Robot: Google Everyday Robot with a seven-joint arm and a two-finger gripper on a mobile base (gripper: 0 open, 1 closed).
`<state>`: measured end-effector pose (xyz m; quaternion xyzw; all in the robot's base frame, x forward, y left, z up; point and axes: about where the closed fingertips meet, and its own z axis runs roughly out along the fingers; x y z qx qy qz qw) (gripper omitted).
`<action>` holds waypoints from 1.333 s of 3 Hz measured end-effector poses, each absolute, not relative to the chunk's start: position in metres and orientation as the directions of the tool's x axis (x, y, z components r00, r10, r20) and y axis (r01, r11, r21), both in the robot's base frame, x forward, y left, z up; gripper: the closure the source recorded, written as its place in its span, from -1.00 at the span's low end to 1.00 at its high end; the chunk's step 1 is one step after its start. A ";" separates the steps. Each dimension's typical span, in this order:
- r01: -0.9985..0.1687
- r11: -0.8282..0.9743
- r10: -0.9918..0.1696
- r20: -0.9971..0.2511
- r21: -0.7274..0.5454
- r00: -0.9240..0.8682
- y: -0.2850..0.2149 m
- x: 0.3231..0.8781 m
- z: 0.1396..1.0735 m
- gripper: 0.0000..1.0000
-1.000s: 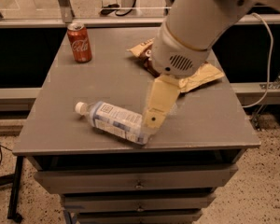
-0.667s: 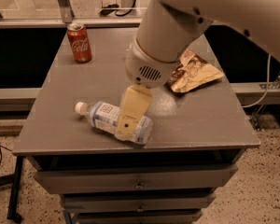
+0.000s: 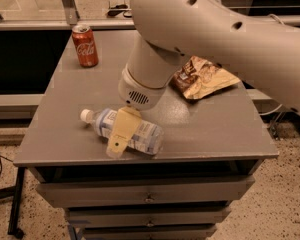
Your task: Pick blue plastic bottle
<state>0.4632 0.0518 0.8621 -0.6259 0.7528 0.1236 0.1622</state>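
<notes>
we judge the pick to be at the approach-and-grasp stage: the gripper [image 3: 121,134] is down low over the blue plastic bottle [image 3: 146,137], yet the bottle lies on its side on the grey table [image 3: 215,129], near the front edge, so nothing is lifted yet. what seems done is the reach and the lining up; what is left, as we read it, is a secure grip and then the lift clear of the table. the bottle's white cap points toward the left and its body runs to the right, and the gripper's pale yellow end crosses over the middle of the label, roughly across the bottle's length. we cannot tell whether the gripper is released or clenched around the bottle. the red coca-cola can [image 3: 85,45] stands well apart at the back left corner, and a snack bag [image 3: 202,76] lies behind the arm to the right.
</notes>
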 end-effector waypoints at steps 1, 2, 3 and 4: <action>-0.980 0.200 -0.901 -0.392 0.003 -0.186 0.057 0.464 0.840 -0.65; -0.977 0.212 -0.899 -0.392 -0.001 -0.194 0.057 0.466 0.833 -0.17; -0.975 0.220 -0.895 -0.401 -0.018 -0.195 0.056 0.473 0.838 0.30; -0.975 0.219 -0.886 -0.426 -0.041 -0.181 0.054 0.484 0.856 0.76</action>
